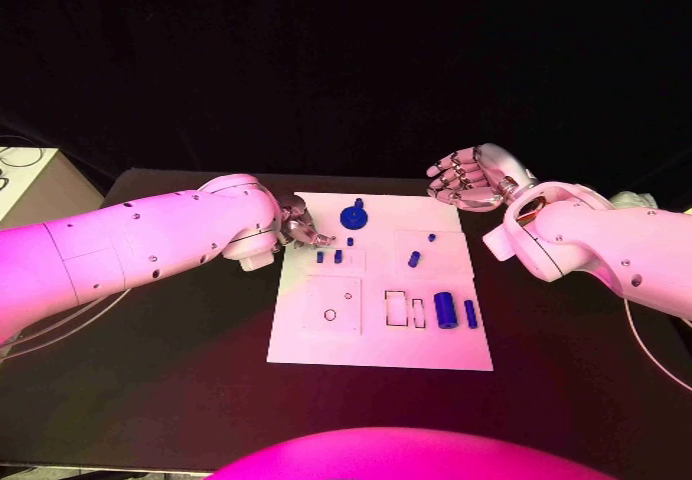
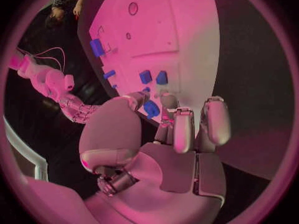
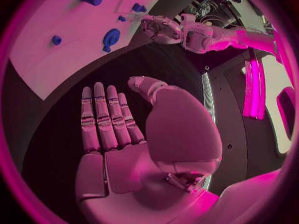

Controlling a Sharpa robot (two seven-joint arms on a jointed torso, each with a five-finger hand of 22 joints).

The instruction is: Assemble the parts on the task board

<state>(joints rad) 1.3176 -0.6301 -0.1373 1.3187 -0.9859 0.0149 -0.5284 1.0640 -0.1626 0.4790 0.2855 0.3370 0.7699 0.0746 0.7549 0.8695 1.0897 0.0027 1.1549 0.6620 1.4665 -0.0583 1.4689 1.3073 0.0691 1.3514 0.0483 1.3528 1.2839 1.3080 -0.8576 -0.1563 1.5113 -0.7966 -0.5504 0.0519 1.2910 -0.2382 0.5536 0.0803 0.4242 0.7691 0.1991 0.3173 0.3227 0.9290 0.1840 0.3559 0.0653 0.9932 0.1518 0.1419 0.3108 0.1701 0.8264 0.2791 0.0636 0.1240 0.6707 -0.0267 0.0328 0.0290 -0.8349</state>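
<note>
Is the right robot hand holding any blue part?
No, the right robot hand is open above the dark table, fingers straight, holding nothing.

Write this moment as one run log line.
left hand: mostly closed, at task board left edge | right hand: open, beyond far right corner | blue parts: on board

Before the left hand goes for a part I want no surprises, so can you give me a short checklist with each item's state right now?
1. Left hand at the task board: ok, it sits at the board's left edge.
2. Left hand free of any part: ok; a blue piece only lies near its fingers.
3. Right hand out of the way: ok, it is past the board's far right corner.
4. Right hand holds nothing: ok, its fingers are spread.
5. Round blue part reachable: ok, nothing covers it.
</note>
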